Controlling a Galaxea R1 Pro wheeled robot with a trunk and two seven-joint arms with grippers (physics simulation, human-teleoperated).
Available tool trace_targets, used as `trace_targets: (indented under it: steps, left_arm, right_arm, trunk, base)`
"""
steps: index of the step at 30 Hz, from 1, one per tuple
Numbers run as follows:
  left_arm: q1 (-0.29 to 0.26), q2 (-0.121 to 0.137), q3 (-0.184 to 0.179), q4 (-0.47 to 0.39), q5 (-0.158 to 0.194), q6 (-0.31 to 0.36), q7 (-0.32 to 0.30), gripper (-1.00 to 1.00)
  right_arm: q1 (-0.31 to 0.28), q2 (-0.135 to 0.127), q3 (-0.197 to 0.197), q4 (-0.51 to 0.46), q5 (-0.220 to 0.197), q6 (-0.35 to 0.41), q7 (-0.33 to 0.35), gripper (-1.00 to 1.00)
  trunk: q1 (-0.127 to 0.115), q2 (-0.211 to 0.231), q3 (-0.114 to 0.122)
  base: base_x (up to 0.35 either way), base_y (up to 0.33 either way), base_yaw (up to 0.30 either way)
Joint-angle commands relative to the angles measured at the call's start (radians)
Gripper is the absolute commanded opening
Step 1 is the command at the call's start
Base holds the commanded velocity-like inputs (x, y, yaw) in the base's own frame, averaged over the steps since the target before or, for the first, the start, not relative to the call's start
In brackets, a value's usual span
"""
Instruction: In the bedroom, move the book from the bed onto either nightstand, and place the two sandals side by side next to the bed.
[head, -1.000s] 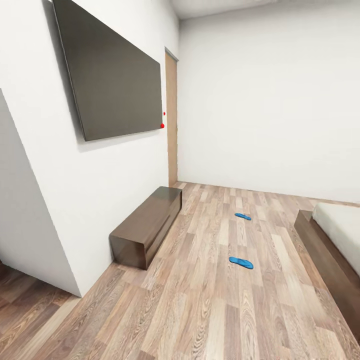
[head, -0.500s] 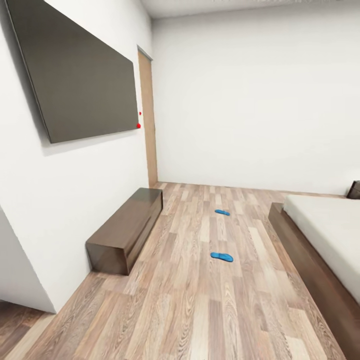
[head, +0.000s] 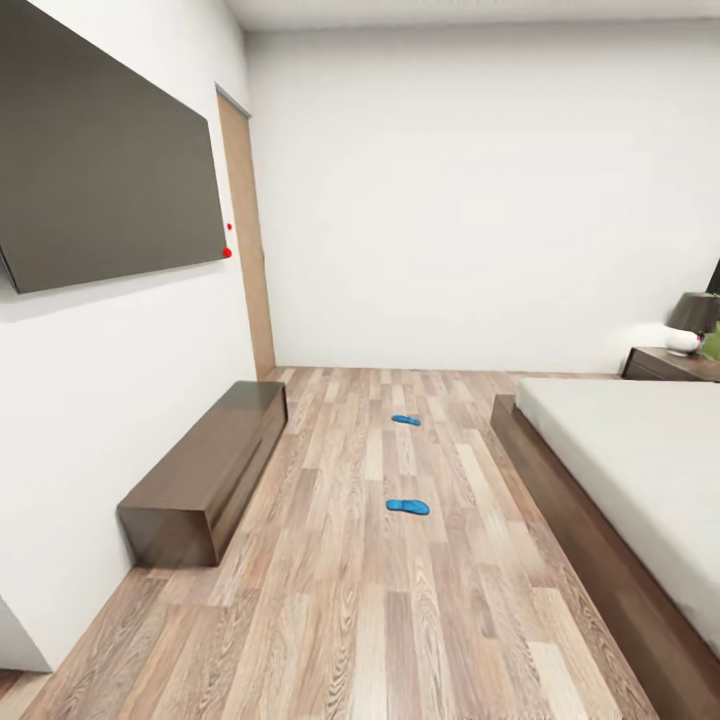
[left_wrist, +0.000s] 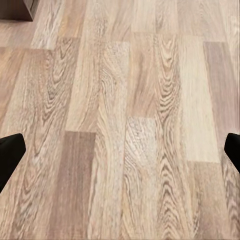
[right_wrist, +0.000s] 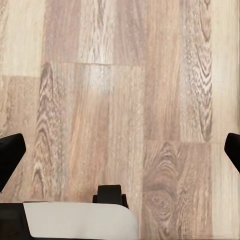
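Both pincers open over bare floor (left_wrist: 125, 100)

Left pincer (left_wrist: 120, 150) and right pincer (right_wrist: 120, 150) hang with black fingertips spread wide — nothing between them. Ahead, two sandals lie well apart on the planks, the near one (head: 408, 507) and the far one (head: 406, 420), beside the bed (head: 620, 450); nightstand (head: 668, 364) by its head. No book seen.

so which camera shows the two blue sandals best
The head view. Both sandals lie on the wood floor between the long bench and the bed, the near sandal and the far sandal well apart, not yet side by side. Both wrist views look down at bare planks, with fingertips at the picture edges.
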Motion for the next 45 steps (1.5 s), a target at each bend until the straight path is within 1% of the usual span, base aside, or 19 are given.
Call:
trace_targets:
  steps: [1,17,23,29,31,34,35,37,40,42,44,45]
  left_arm:
    - [0.000,0.000,0.000,0.000,0.001,-0.003,0.000,1.00]
    - [0.000,0.000,0.000,0.000,0.001,-0.003,0.000,1.00]
    - [0.000,0.000,0.000,0.005,0.001,-0.002,0.000,1.00]
    - [-0.001,0.000,0.002,0.045,0.000,0.013,0.001,1.00]
    - [-0.003,0.000,0.002,0.057,-0.001,0.051,0.001,1.00]
    - [-0.007,0.002,0.001,0.064,-0.004,0.154,0.001,1.00]
    - [-0.008,0.003,0.001,0.065,-0.004,0.170,0.001,1.00]
    - [-0.010,0.003,0.001,0.066,-0.006,0.212,0.002,1.00]
    - [-0.010,0.004,0.000,0.066,-0.008,0.229,0.002,1.00]
    - [-0.011,0.005,0.001,0.066,-0.008,0.230,0.002,1.00]
    - [-0.011,0.005,0.001,0.065,-0.008,0.219,0.002,1.00]
    - [-0.011,0.005,0.002,0.065,-0.009,0.203,0.002,1.00]
  right_arm:
    - [0.000,0.000,-0.001,0.000,0.000,-0.003,-0.001,1.00]
    - [0.000,0.000,-0.001,0.001,0.000,-0.003,0.000,1.00]
    - [0.000,0.001,0.001,0.001,0.001,-0.003,-0.001,1.00]
    - [0.000,0.002,0.001,0.001,-0.001,-0.018,0.000,1.00]
    - [0.000,0.002,0.000,0.008,-0.002,-0.014,-0.001,1.00]
    - [-0.001,0.000,-0.010,0.023,-0.003,-0.008,-0.005,1.00]
    - [-0.001,-0.001,-0.013,0.025,-0.003,-0.007,-0.006,1.00]
    - [0.000,-0.001,-0.031,0.028,-0.005,-0.006,-0.020,1.00]
    - [-0.001,-0.001,-0.055,0.029,-0.007,-0.006,-0.048,1.00]
    - [0.000,-0.001,-0.063,0.030,-0.008,-0.006,-0.056,1.00]
    - [-0.001,-0.001,-0.067,0.030,-0.008,-0.007,-0.056,1.00]
    - [0.000,-0.001,-0.068,0.030,-0.008,-0.009,-0.056,1.00]
  trunk:
    - [0.000,-0.001,-0.001]
    - [0.000,-0.001,-0.001]
    - [0.000,-0.001,-0.001]
    - [0.000,-0.001,-0.001]
    - [0.000,-0.001,-0.001]
    - [0.000,-0.001,-0.001]
    - [0.000,-0.001,-0.001]
    - [0.000,-0.001,-0.001]
    - [0.000,-0.001,-0.001]
    - [0.000,-0.001,-0.001]
    - [0.000,-0.001,-0.001]
    - [0.000,-0.001,-0.001]
  base:
    - [0.000,0.000,-0.281]
    - [0.000,0.000,-0.255]
    - [0.000,0.000,-0.089]
    - [0.000,0.000,-0.011]
    - [0.000,0.000,-0.002]
    - [0.000,0.000,0.000]
    - [0.000,0.000,0.000]
    - [0.000,0.000,0.000]
    - [0.000,0.000,0.000]
    - [0.000,0.000,0.000]
    - [0.000,0.000,0.000]
    - [0.000,0.000,0.000]
